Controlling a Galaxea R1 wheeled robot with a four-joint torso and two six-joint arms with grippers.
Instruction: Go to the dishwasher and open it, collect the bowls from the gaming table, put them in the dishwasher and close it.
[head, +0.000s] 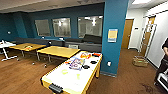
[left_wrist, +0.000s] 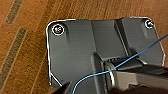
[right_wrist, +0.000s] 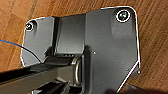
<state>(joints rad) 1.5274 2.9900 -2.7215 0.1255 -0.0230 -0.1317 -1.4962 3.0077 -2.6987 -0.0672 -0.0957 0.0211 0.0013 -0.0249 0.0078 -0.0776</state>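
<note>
Head view, left to right: white table (head: 5, 45) at the room's left edge, two wooden tables (head: 58, 51) in front of a dark sofa run (head: 82, 42), then the gaming table (head: 75, 72) in the foreground. After that come the teal pillar (head: 114, 37), a ladder (head: 147, 40) against the right wall, and a person (head: 163, 62) at the frame's right edge.

Gaming table: pale top rather than a green field, dark fitting on the near end. Small items cluster toward its far end. Two dark round shapes (head: 90, 64) near the far right edge could be the bowls; too blurred to confirm. Coloured clutter (head: 76, 62) sits just beside them, toward the far left.

Dishwasher: nowhere in these views, so its door state cannot be judged.

Both wrist views look down on wood floor (left_wrist: 25, 50). Claw state, left and right: cannot tell.

Judgement: step in hand is the approach to the gaming table for bowl collection. The next move calls for closing in on the table's right long edge, near the far end, so the dark shapes come within reach, and for identifying them first.
</note>
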